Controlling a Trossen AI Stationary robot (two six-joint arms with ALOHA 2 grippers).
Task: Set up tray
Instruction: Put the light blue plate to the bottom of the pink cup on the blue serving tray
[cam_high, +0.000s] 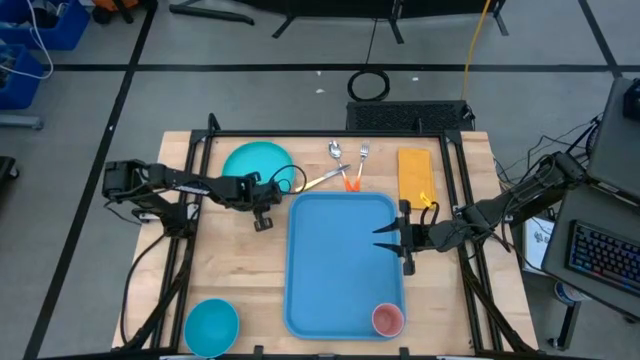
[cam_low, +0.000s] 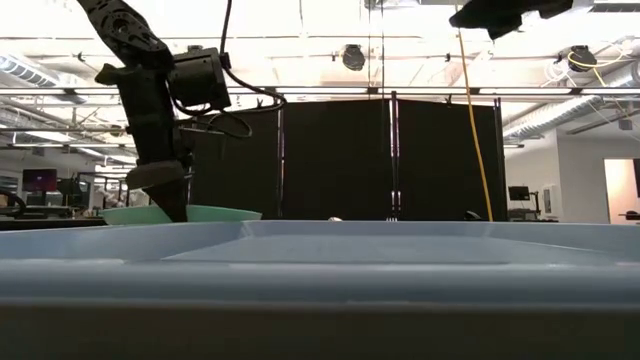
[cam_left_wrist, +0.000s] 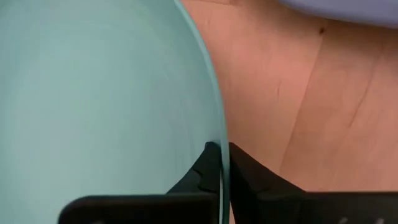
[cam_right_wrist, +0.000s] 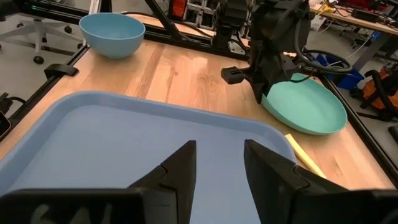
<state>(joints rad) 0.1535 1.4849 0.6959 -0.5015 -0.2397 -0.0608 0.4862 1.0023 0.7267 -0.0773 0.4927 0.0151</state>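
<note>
The light-blue tray (cam_high: 335, 270) lies in the middle of the table, with a pink cup (cam_high: 388, 319) standing in its near right corner. A round turquoise plate (cam_high: 255, 163) sits on the wood to the tray's far left. My left gripper (cam_high: 264, 202) is at the plate's near rim, shut on it, and also shows in the low view (cam_low: 176, 205). My right gripper (cam_high: 388, 238) hovers open over the tray's right part (cam_right_wrist: 124, 143), touching nothing. My left gripper (cam_left_wrist: 222, 152) pinches the plate's rim (cam_left_wrist: 219, 124) between its two fingers, one finger (cam_left_wrist: 208, 165) over the plate's inner face and the other on the outside. It comes from above, pointing down (cam_right_wrist: 261, 93). The plate is not yet lifted off the wood.
A blue bowl (cam_high: 211, 325) stands at the table's near left corner. A spoon and a fork with orange handles (cam_high: 345, 165) lie beyond the tray's far edge, and a yellow cloth (cam_high: 415, 173) lies to their right. Bare wood shows left of the tray.
</note>
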